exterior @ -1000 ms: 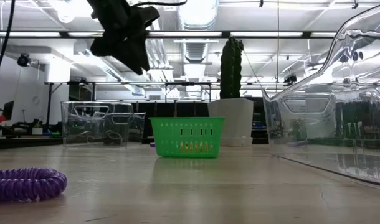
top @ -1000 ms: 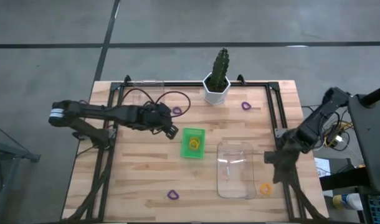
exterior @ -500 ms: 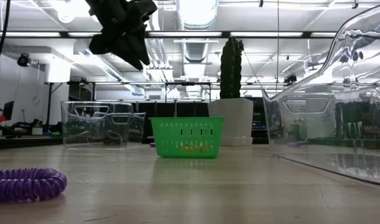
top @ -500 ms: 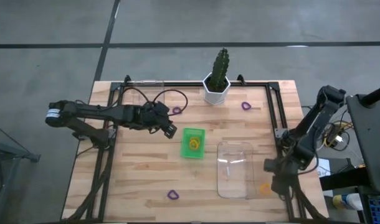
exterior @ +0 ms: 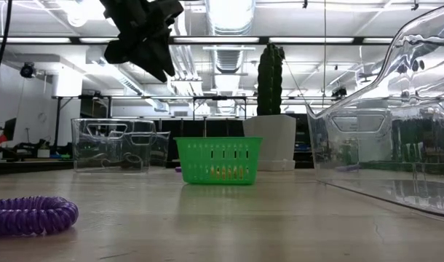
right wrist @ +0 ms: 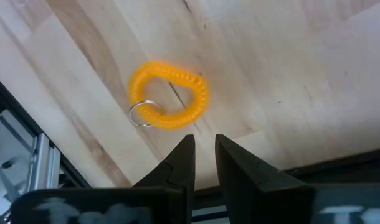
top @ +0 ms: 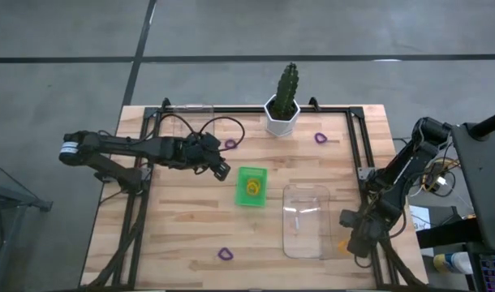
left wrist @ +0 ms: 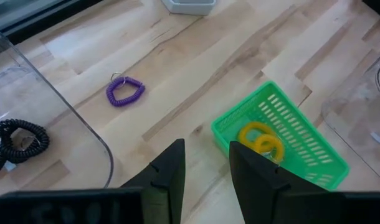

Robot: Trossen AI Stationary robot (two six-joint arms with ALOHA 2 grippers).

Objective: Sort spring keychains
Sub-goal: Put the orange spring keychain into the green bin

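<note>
Right gripper (right wrist: 202, 163), fingers nearly together and empty, hovers over table's right edge with orange spring keychain (right wrist: 168, 96) lying just ahead of its tips, long axis crosswise; left gripper (top: 218, 169) far off.

Orange keychain (top: 344, 244): partly covered by the right gripper (top: 350, 241) in the high view.
Clear tray (exterior: 386, 138): cut off at the low view's right edge.
</note>
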